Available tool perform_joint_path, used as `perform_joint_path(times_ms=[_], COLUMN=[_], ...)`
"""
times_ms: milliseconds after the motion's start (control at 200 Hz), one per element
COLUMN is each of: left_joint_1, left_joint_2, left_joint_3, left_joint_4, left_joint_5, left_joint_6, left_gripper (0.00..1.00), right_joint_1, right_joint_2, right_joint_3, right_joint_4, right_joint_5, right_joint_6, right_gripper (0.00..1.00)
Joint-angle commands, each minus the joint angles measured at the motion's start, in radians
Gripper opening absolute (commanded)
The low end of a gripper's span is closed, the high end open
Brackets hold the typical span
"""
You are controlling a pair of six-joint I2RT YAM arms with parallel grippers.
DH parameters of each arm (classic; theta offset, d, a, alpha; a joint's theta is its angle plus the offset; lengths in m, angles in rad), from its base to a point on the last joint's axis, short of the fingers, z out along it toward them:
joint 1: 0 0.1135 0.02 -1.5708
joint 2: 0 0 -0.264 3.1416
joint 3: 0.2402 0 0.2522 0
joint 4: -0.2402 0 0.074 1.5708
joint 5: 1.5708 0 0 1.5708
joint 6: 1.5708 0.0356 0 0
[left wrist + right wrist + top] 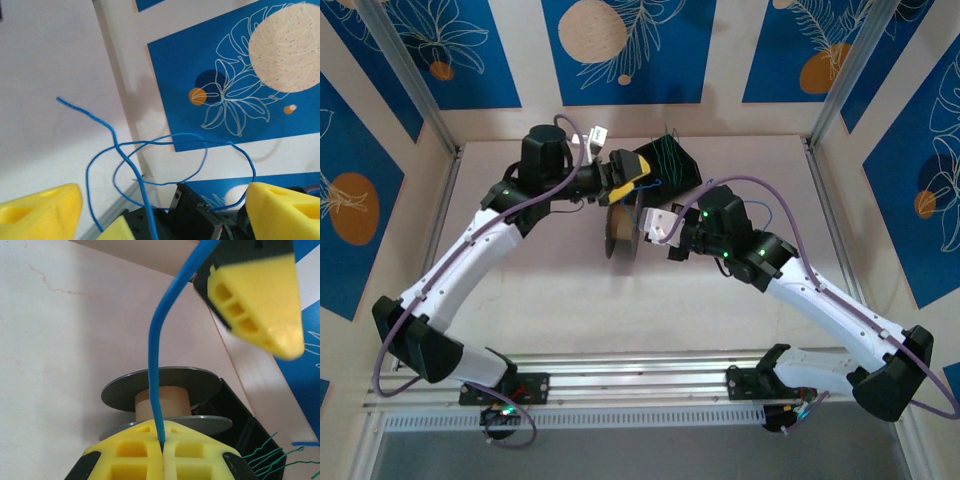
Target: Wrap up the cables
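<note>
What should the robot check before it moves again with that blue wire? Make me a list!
1. The right gripper pinches the blue cable: ok, shut on it.
2. The left gripper is ready to grab: ok, fingers wide apart with the cable between them.
3. The blue cable is free of tangles: not ok, its loops cross each other in the left wrist view.
4. The spool is close by: ok, just left of the right gripper, and its core looks bare.
5. The green cables are out of the way: ok, on the black tray.
6. The blue cable touches the spool: cannot tell.
</note>
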Motion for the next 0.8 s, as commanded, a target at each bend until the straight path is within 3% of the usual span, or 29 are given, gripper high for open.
perform_joint_path(times_ms=[0,200,295,390,715,795], left_joint_1=[-0.02,-0.024,-0.024,-0.023,0.009,0.01], left_joint_2=[0.02,0.034,0.042,0.036,0.056,0.088], left_joint_3=[-0.038,-0.05,-0.042,-0.016,0.078,0.108], left_joint_4=[0.128,0.225,0.252,0.203,0.043,0.0], left_joint_5=[0.071,0.088,0.099,0.076,-0.083,-0.049], left_joint_6=[-0.075,-0.136,-0.15,-0.103,0.121,0.144], left_gripper=[0.76,0.54,0.2,0.0,0.0,0.37], right_joint_1=[0.013,0.017,0.017,0.011,-0.061,-0.082], right_joint_2=[0.001,-0.001,-0.005,-0.016,-0.073,-0.1], right_joint_3=[-0.004,-0.018,-0.033,-0.048,-0.113,-0.129], right_joint_4=[0.043,0.034,0.029,0.011,0.001,0.013], right_joint_5=[0.026,0.017,0.015,-0.001,-0.112,-0.146], right_joint_6=[-0.046,-0.042,-0.034,-0.02,0.075,0.091], right_gripper=[0.0,0.0,0.0,0.0,0.0,0.0])
